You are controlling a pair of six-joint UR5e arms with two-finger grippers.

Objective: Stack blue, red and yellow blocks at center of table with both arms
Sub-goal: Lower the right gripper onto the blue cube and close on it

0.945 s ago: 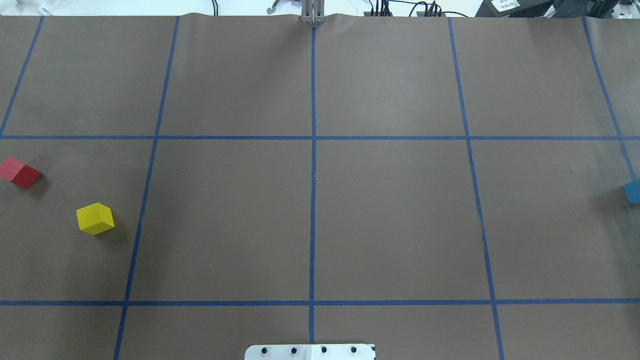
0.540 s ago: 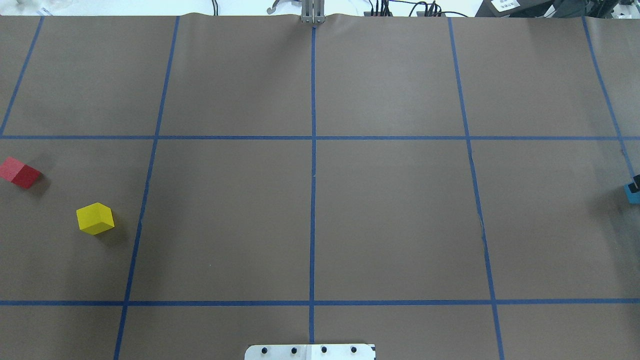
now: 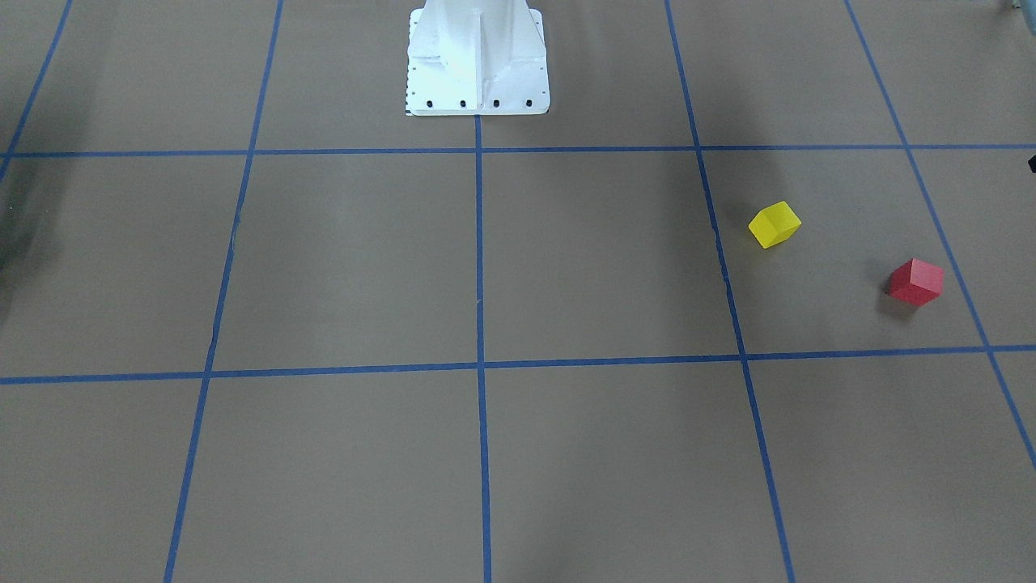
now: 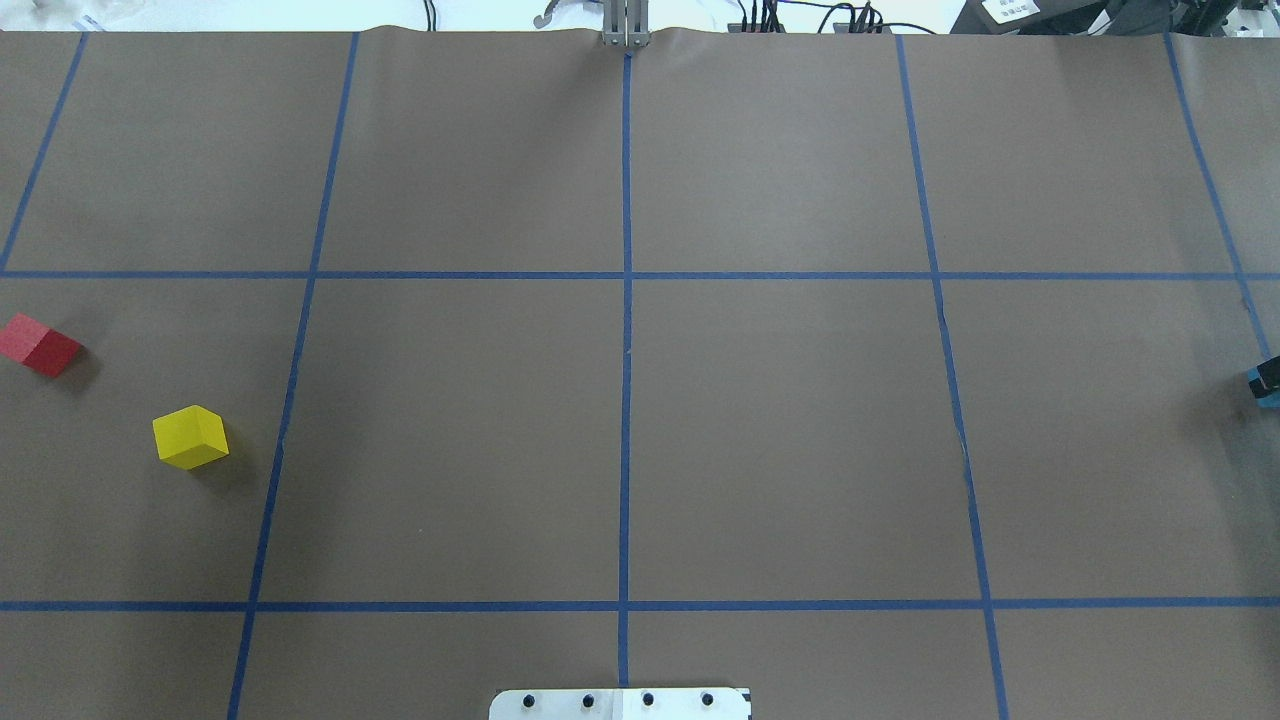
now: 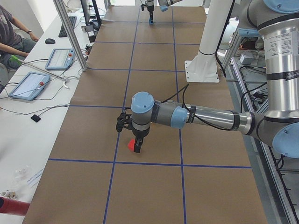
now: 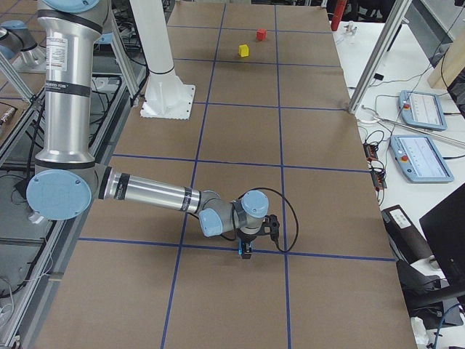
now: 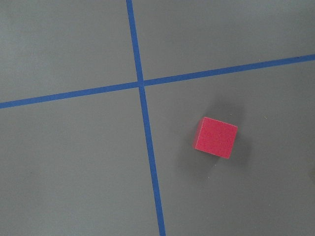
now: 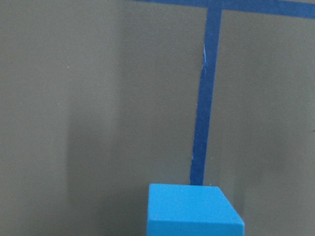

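Note:
The red block point(image 4: 40, 345) and the yellow block point(image 4: 190, 437) lie apart at the table's left side. The blue block point(image 4: 1264, 390) lies at the right edge. A dark fingertip of my right gripper point(image 4: 1269, 376) overlaps its top. In the exterior right view the right gripper point(image 6: 245, 250) is down at the blue block point(image 6: 240, 251), which fills the bottom of the right wrist view point(image 8: 194, 211). I cannot tell whether it is open or shut. My left gripper point(image 5: 136, 147) hangs by the red block point(image 5: 131, 144), which the left wrist view point(image 7: 215, 137) shows from above, apart. I cannot tell its state.
Blue tape lines divide the brown table cover point(image 4: 780, 440) into squares. The robot's white base point(image 3: 477, 57) stands at the near middle edge. Tablets and cables point(image 5: 28, 84) lie on the side bench beyond the table.
A dark fingertip of the right gripper has come into the overhead view at the right edge and moved down over the blue block. The three blocks have not moved.

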